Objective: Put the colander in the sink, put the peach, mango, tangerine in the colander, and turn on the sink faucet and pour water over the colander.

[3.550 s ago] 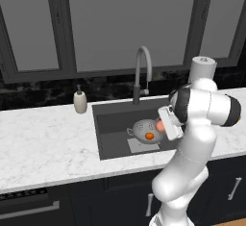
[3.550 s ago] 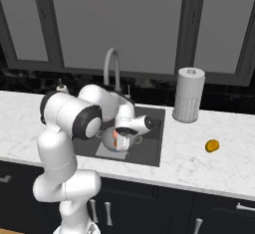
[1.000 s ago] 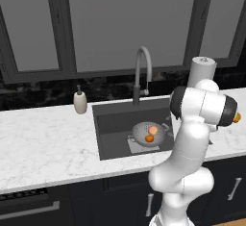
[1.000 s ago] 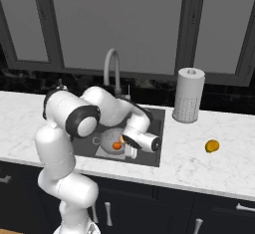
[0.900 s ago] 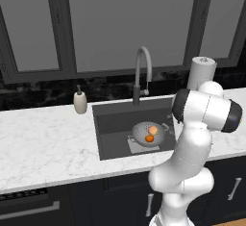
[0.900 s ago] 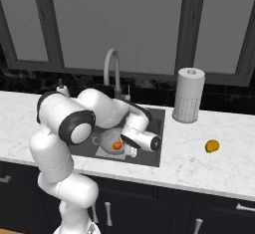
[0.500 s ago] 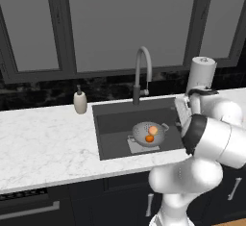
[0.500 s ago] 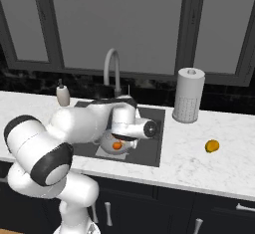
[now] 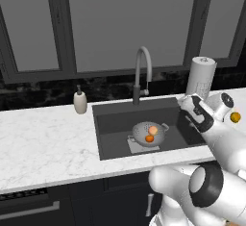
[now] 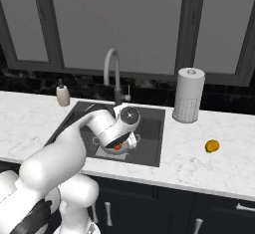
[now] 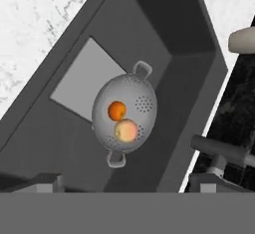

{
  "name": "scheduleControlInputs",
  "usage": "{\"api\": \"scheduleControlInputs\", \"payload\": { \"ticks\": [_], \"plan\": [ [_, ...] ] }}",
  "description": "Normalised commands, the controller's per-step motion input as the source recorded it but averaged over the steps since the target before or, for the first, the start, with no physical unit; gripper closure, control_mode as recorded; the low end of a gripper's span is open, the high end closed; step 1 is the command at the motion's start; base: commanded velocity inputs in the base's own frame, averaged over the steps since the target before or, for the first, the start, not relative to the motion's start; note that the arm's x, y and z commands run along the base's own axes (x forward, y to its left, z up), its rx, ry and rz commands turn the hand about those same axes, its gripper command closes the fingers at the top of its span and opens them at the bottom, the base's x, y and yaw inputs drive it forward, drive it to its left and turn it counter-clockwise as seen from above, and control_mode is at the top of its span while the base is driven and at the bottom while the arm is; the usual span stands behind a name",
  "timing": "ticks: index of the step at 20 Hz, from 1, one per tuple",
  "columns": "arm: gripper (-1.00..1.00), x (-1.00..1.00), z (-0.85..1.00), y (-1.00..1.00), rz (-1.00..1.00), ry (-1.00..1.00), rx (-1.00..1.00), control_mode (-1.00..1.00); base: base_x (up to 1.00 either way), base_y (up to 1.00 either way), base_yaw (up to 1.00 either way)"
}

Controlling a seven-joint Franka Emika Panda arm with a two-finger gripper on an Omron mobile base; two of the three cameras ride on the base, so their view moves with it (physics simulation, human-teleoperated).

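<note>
Two dark fingertips of the gripper point(image 11: 124, 183) stood spread wide and empty, above the sink point(image 11: 189, 78). Below them the colander point(image 11: 124, 112) sat on the basin floor, holding the tangerine point(image 11: 117, 110) and the peach point(image 11: 126, 131) side by side. The mango point(image 10: 212, 146) lay on the counter point(image 10: 199, 163), well apart, right of the sink

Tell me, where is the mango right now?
The mango lies on the white marble counter, to the right of the sink in the right base view, in front of the paper towel roll and apart from it.
</note>
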Motion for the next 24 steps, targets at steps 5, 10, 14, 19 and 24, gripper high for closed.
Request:
{"api": "scheduleControlInputs", "payload": {
  "ticks": [5, 10, 14, 19, 24],
  "plan": [
    [-1.0, -0.27, 0.38, -0.74, 0.0, 0.28, -0.32, -1.0, 0.0, 0.0, 0.0],
    [-1.0, -0.19, 0.26, -0.95, 0.02, 0.3, -0.27, -1.0, 0.0, 0.0, 0.0],
    [-1.0, -0.35, 0.17, -1.0, 0.04, 0.24, -0.13, -1.0, 0.0, 0.0, 0.0],
    [-1.0, -0.51, 0.1, -1.0, 0.12, 0.1, -0.01, -1.0, 0.0, 0.0, 0.0],
    [-1.0, -0.32, 0.0, -0.85, 0.13, 0.05, 0.0, -1.0, 0.0, 0.0, 0.0]
  ]
}}
